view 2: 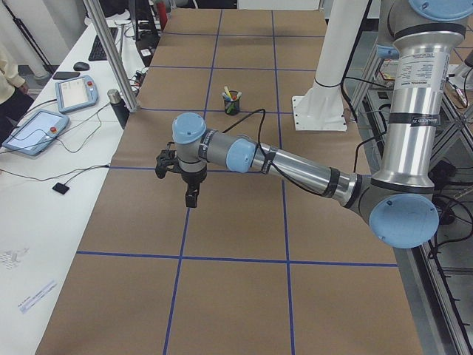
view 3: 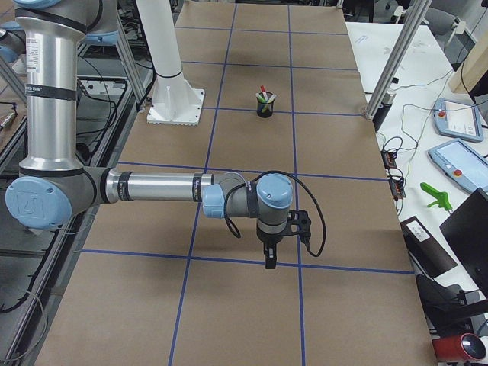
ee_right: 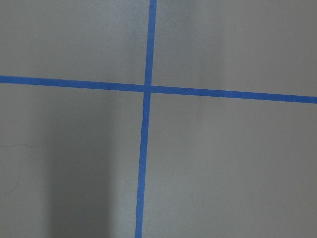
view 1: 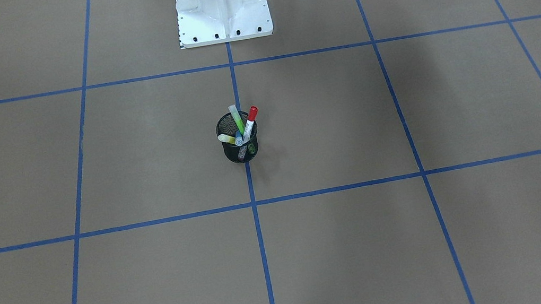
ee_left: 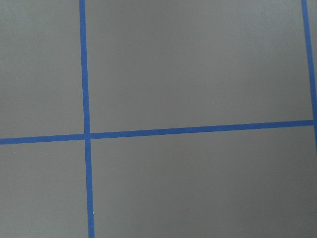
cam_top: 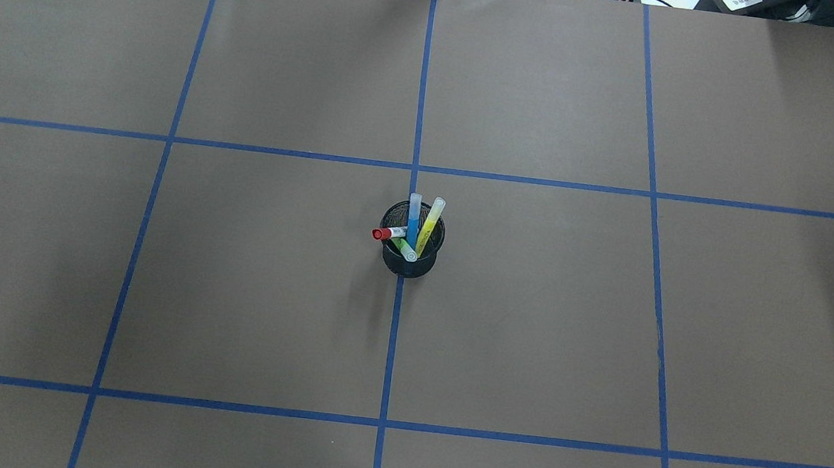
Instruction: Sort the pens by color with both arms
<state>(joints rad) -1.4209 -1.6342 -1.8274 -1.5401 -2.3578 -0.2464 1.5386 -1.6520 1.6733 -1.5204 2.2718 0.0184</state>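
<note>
Pens (cam_top: 412, 218) lean in the mesh cup (cam_top: 407, 266) at desk (cam_top: 533, 318) centre; left arm (view 2: 295, 166) hangs far at nine o'clock, right arm (view 3: 152, 187) at three; jaws' width I cannot tell.

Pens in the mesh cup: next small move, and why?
Probably swing the left hand in toward the black mesh cup, aiming above the red-capped pen. All four pens stand in the cup, none sorted yet; this hand and the right hand hang over bare table far from it, and the red cap leans out toward the robot's left.
</note>
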